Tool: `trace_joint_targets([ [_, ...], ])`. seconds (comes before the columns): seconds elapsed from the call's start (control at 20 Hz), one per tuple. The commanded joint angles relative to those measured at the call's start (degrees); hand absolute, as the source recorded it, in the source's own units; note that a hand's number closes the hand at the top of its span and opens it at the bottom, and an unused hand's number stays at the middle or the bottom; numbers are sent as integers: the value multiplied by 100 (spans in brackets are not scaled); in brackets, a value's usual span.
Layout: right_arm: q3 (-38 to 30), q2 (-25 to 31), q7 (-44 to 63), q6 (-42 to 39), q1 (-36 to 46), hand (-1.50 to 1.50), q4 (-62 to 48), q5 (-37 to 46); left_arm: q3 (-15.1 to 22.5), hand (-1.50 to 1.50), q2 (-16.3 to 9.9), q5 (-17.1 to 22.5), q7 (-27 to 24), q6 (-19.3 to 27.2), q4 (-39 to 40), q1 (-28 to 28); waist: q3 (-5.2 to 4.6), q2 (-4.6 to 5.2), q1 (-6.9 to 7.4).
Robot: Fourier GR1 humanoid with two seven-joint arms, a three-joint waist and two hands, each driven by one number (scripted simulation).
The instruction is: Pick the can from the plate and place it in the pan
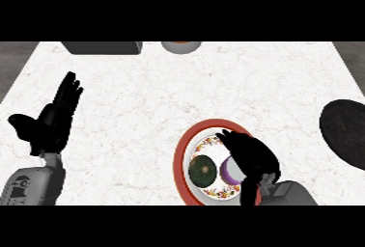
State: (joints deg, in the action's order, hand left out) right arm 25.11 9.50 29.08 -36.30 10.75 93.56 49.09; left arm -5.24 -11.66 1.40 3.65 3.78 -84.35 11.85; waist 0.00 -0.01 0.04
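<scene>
- Head view, starting at your right hand: its black fingers reach over the plate and curl down beside a purple-and-white round object, the can, which sits on the plate just under the palm
- You can see the hand covering the can's right side, but you cannot tell from this angle whether the fingers and thumb have actually closed round it or only hover against it
- Beside the can, to its left and on the same plate, lies a dark green round item; the two look just beside each other, perhaps touching
- Around them you have the plate, with a red rim and a flowered white inner band, near the lower middle of the white marbled counter
- Your right forearm comes up from the lower edge, grey, hiding the plate's lower right part
- Well apart to the right, at the view's edge, sits the pan, a dark oval only partly in frame
- Your left hand shows at the left, fingers straight and pointing up, thumb spread out, holding nothing, resting above its grey forearm
- Along the far edge you see a dark grey block and a pale round vessel, both cut off
</scene>
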Motion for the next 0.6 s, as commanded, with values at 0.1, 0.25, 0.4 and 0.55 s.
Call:
trace_joint_targets([
  [0.1,-116,32,-717,-352,236,150,-330,-239,-47,0,75,-46,-36,27,36,32,0,2,5],
  [0.25,183,354,-1451,489,-91,150,-481,310,30,0,154,-80,-57,-27,59,13,1,2,-3],
  [0.4,200,-127,-1208,392,332,150,-907,527,-34,0,147,-240,-388,5,535,233,0,6,-1],
  [0.55,89,-470,-672,619,-20,150,-830,597,-100,0,-17,1,353,-135,-248,100,1,-3,18],
])
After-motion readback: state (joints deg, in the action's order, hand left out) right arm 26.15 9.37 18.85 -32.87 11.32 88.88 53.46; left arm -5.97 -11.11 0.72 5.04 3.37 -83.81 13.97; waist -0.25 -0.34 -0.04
